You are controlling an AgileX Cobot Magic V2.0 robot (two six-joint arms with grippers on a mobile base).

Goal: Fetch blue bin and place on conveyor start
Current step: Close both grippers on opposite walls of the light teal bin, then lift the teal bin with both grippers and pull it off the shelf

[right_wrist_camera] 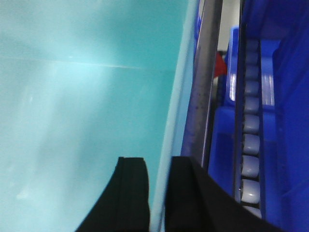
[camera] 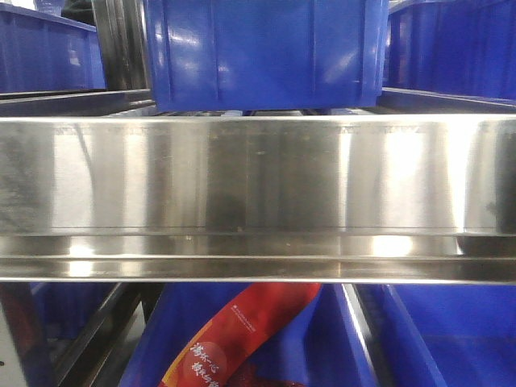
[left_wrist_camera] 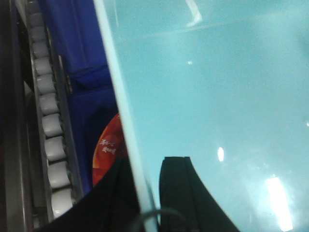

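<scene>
Left wrist-mounted view: the left gripper [left_wrist_camera: 147, 166] straddles the thin pale rim [left_wrist_camera: 118, 96] of the blue bin [left_wrist_camera: 217, 96]. One black finger [left_wrist_camera: 178, 193] is inside the tub and the other is outside, and the two are pressed onto the wall between them. The bin's smooth turquoise floor spreads ahead of the claw and to its inner side, filling most of the picture. On the claw's outer side lies a dark blue bin [left_wrist_camera: 79, 43] holding a red printed packet [left_wrist_camera: 106, 150], and beyond that runs a track of pale rollers [left_wrist_camera: 50, 125] in a grey metal channel.

From the right wrist, the right gripper [right_wrist_camera: 157, 164] pinches the opposite wall of the blue bin [right_wrist_camera: 72, 96] in the same way, with one finger inside and one outside. Just past its outer finger a steel rail [right_wrist_camera: 205, 72] runs away from the claw, followed by another roller track [right_wrist_camera: 251, 125] between dark blue bins [right_wrist_camera: 289, 96].

The front-facing view looks straight at a shelf rack. A shiny stainless-steel rail [camera: 258, 185] crosses the whole width, with a ribbed dark blue bin [camera: 266, 48] on the level above it. Under the rail sit more dark blue bins, one of them holding the red packet [camera: 234, 339].
</scene>
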